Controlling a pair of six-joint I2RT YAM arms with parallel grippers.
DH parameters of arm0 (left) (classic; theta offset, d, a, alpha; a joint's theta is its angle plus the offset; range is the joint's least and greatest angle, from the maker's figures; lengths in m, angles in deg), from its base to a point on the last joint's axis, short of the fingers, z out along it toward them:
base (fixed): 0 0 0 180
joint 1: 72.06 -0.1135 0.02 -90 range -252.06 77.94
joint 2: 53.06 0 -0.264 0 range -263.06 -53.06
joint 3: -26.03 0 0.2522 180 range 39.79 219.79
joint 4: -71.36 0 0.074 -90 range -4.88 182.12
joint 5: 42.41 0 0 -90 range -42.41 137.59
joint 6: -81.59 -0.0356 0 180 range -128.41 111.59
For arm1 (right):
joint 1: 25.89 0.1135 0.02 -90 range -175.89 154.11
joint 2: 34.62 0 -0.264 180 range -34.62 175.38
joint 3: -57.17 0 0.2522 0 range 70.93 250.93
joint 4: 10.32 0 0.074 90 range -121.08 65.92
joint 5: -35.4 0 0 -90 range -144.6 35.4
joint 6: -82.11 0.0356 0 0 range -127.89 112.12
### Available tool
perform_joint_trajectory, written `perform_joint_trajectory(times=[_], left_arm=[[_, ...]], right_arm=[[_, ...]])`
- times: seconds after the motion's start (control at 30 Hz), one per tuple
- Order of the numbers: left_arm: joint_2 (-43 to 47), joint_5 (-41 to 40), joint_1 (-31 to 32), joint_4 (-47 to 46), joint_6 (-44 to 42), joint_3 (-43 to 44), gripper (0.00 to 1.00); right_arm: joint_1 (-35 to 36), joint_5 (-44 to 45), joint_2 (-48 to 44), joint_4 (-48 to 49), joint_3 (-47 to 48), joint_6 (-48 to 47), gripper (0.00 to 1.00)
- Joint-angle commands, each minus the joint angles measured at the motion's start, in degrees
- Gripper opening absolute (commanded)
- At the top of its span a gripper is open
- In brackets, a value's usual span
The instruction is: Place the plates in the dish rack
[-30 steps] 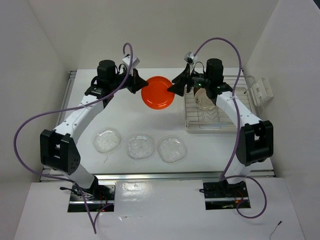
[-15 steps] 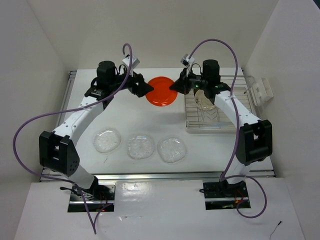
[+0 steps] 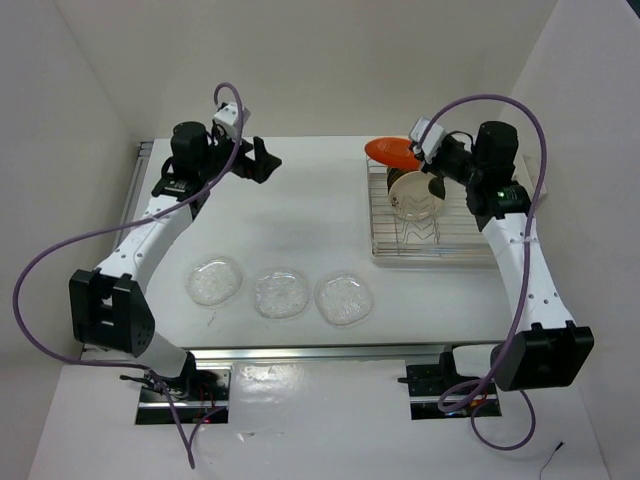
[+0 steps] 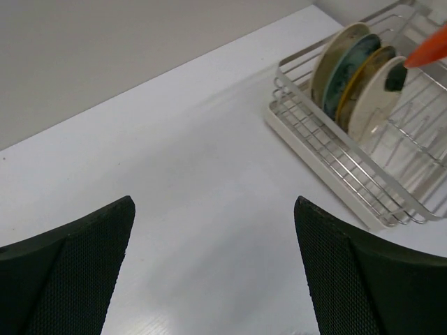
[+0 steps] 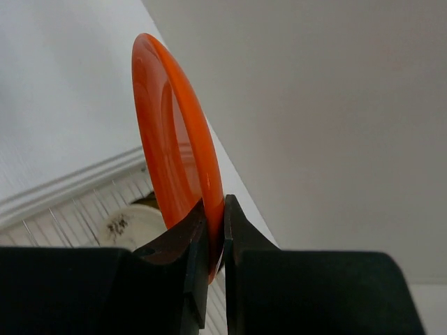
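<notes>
Dish rack (image 4: 363,178) with four upright plates (image 4: 351,78)

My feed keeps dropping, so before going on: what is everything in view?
Round orange plate: one, orange, gripped by its rim over the rack's far left corner.
Silver wire dish rack: one, silver, right side of table.
Upright plates: four, tan, teal, brown-gold, cream with dark patch, standing in the rack.
Clear glass plates: three, clear, in a row near the table's front.
White table: one, white, under everything.
Left gripper: one, black, open, over table's far left.
Right gripper: one, black, shut on the orange plate.
</notes>
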Motion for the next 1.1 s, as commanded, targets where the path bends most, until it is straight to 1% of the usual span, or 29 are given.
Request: perform_joint_trajectory(times=[0.0,0.07,0.13,0.27,0.43,0.6,0.83,0.93,0.97,1.0,1.03,1.07], left_arm=[[-4.03,-3.77,-1.51,1.21,0.13,3.61,1.00],[-5.53,-3.78,-2.13,1.74,0.74,4.22,1.00],[-6.77,-3.78,-3.35,1.75,0.75,4.23,1.00],[-8.09,-3.78,-4.59,0.25,1.27,3.09,1.00],[-9.41,-2.02,-6.25,-0.89,2.32,2.56,1.00],[-11.16,-1.49,-6.26,-0.89,2.85,2.56,1.00],[-12.22,-0.96,-6.79,-0.37,2.86,2.56,1.00],[-12.22,3.07,-6.79,0.33,2.16,2.56,1.00],[-12.22,5.78,-6.79,0.95,2.15,2.56,1.00],[-12.22,7.37,-6.79,0.95,2.15,2.04,1.00],[-12.74,9.04,-6.79,1.74,2.67,2.03,1.00],[-12.75,10.71,-6.79,1.75,2.68,0.73,1.00]], right_arm=[[-0.28,8.75,1.52,-11.96,-1.49,-15.69,0.00],[-0.29,12.27,0.82,-11.97,-3.94,-18.06,0.00],[-1.95,12.28,-0.41,-8.92,-7.01,-18.69,0.00],[-3.19,12.80,-0.41,-6.26,-9.22,-19.21,0.00],[-4.24,13.34,2.39,-6.27,-8.70,-21.75,0.00],[-4.24,13.34,4.16,-5.64,-7.92,-24.83,0.00],[-4.24,13.86,7.32,-5.47,-7.12,-26.69,0.00],[-4.24,13.86,8.54,-4.24,-7.65,-26.16,0.00],[-4.24,13.86,8.55,-3.72,-8.34,-26.16,0.00],[-4.24,13.86,9.07,-3.10,-8.35,-26.16,0.07],[-4.24,13.86,9.08,-3.10,-8.96,-25.37,0.18],[-4.24,13.86,9.60,-3.10,-8.97,-24.50,0.23]])
